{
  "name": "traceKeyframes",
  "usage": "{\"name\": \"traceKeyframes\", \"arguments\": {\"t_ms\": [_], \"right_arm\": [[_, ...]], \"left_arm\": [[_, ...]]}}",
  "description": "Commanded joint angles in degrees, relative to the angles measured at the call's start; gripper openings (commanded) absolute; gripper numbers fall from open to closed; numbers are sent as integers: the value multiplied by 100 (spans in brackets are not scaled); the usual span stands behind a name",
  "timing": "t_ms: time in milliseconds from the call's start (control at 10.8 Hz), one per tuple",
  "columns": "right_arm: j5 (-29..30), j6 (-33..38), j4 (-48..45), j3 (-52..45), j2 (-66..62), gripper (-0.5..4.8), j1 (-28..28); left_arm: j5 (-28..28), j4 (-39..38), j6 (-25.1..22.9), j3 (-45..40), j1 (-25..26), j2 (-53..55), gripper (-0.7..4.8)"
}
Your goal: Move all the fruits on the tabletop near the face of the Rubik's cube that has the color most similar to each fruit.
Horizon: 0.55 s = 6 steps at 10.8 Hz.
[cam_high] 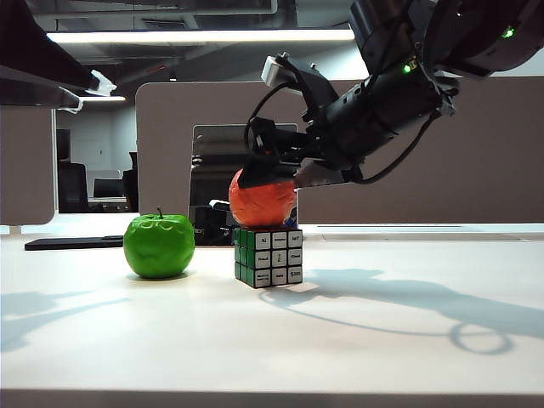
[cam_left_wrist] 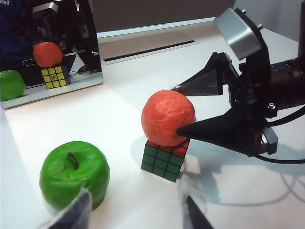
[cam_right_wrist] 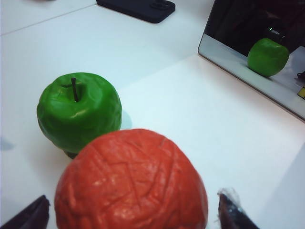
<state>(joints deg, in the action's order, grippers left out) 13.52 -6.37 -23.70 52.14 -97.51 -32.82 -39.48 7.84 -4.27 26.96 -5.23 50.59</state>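
The orange-red fruit rests on the red top face of the Rubik's cube. My right gripper reaches in from the right and stands open astride this fruit, with a small gap showing on each side. The green apple stands on the white tabletop, left of the cube and facing its green face. My left gripper hovers open with nothing between its fingers, well above the tabletop.
A mirror-like panel leans behind the cube and reflects the fruits. A flat black slab lies at the far left back. Grey partitions close off the back of the desk.
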Motion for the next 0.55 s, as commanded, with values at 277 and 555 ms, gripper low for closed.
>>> {"name": "traceKeyframes", "arguments": {"t_ms": [277,555], "right_arm": [[31,44,-98,15,463,479,-9],[-1394,37,4,15,1482,268,11]], "left_arm": [[-15,35,0,17,-7,-4,247],[393,42,0,17,-4,-7,246]]}}
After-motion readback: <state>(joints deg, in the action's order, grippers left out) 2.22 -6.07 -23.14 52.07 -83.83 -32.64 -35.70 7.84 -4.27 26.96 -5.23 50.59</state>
